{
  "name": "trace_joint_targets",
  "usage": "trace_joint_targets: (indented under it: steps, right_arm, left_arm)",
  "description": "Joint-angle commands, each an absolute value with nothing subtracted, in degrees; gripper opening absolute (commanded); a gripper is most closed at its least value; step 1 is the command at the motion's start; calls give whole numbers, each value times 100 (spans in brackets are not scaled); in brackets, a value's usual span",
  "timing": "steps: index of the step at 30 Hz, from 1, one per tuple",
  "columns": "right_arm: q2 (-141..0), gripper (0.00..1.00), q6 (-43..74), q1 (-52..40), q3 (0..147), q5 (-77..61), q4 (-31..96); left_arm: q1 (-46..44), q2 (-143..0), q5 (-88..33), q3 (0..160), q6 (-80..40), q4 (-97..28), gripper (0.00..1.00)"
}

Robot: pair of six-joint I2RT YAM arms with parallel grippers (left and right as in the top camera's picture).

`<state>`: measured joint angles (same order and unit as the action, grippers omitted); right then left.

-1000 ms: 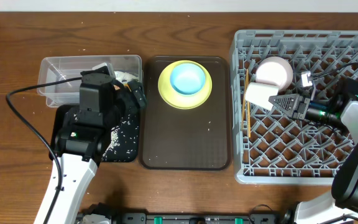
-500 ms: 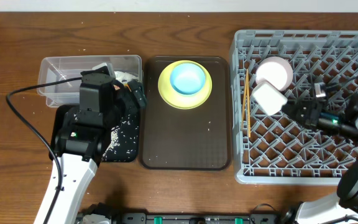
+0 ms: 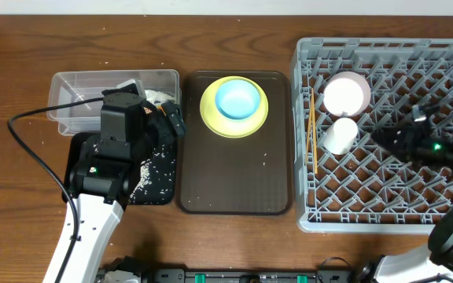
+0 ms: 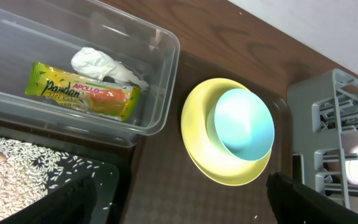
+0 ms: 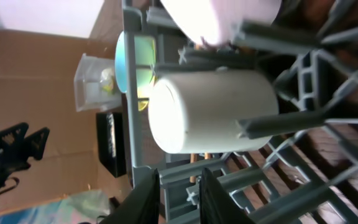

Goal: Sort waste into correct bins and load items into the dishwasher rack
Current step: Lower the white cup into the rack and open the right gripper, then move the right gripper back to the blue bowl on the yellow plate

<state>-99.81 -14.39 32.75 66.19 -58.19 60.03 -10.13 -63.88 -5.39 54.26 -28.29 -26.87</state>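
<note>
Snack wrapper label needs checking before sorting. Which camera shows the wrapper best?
Left wrist. The snack wrapper lies full-length in the clear tub beside the white tissue, its print readable. Overhead, the left arm hides that part of the tub, so the wrapper is unseen. Right wrist shows only a yellowish speck in the distant tub.

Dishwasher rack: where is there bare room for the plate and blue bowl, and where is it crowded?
The grey plastic lattice rack is bare across its front half, between the small white cup and the front wall. Its far-left corner is crowded: white bowl, cup, thin wooden chopsticks along the left wall, and the right gripper beside the cup.
</note>
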Motion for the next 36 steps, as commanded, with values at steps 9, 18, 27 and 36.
trace_joint_targets:
  steps: [9,18,27,36]
  right_arm:
    - [-8086,21,-429,1684,7793,-3662,5857]
    - [-7804,29,-432,-1208,7795,-2392,4805]
    - [-9008,44,-499,-3280,7795,-821,3461]
    - [-10412,46,-760,-3645,7795,-432,2353]
  left_arm:
    - [-987,-6399,-486,5527,-2775,-2698,90]
    - [-989,-6399,-486,5527,-2775,-2698,90]
    - [-989,-6399,-486,5527,-2775,-2698,90]
    - [-989,-6399,-486,5527,-2775,-2698,90]
